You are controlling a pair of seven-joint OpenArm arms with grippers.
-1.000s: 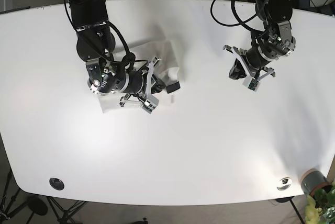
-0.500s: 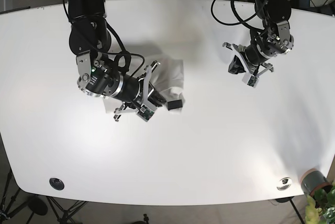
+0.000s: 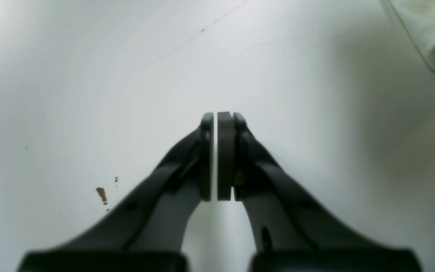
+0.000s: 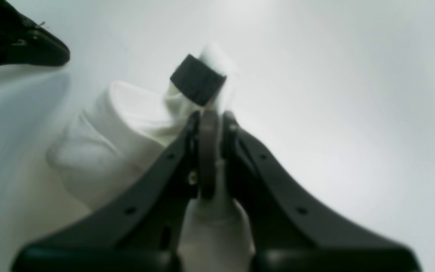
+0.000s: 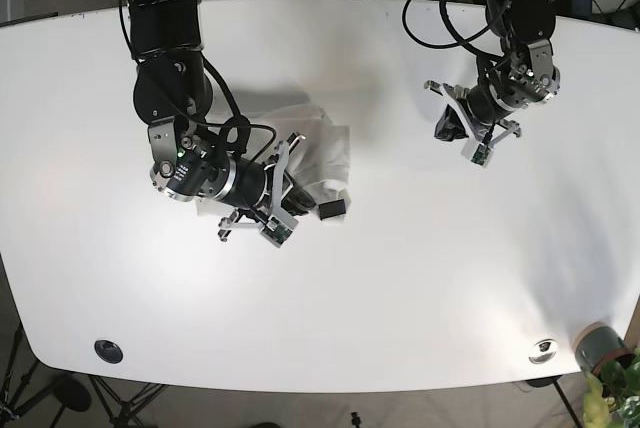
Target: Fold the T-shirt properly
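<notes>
The white T-shirt (image 5: 325,146) lies bunched on the white table (image 5: 420,278), left of the middle. My right gripper (image 5: 318,206) is at its front edge and is shut on a fold of it; in the right wrist view the jaws (image 4: 208,121) pinch white cloth (image 4: 100,143), which hangs rumpled to the left. A small black block (image 4: 198,79) sits on the cloth just past the fingertips. My left gripper (image 5: 450,128) is far to the right, above bare table, shut and empty (image 3: 215,117). A bit of white cloth (image 3: 434,37) shows in the left wrist view's top right corner.
A round black fitting (image 5: 108,350) and a metal one (image 5: 543,350) sit near the table's front edge. A grey cup (image 5: 598,343) and a green plant stand at the front right corner. Small brown specks (image 3: 100,193) mark the table by the left gripper.
My right gripper has risen with the shirt's fold, lifting the cloth. The left gripper has shifted slightly toward the back.
</notes>
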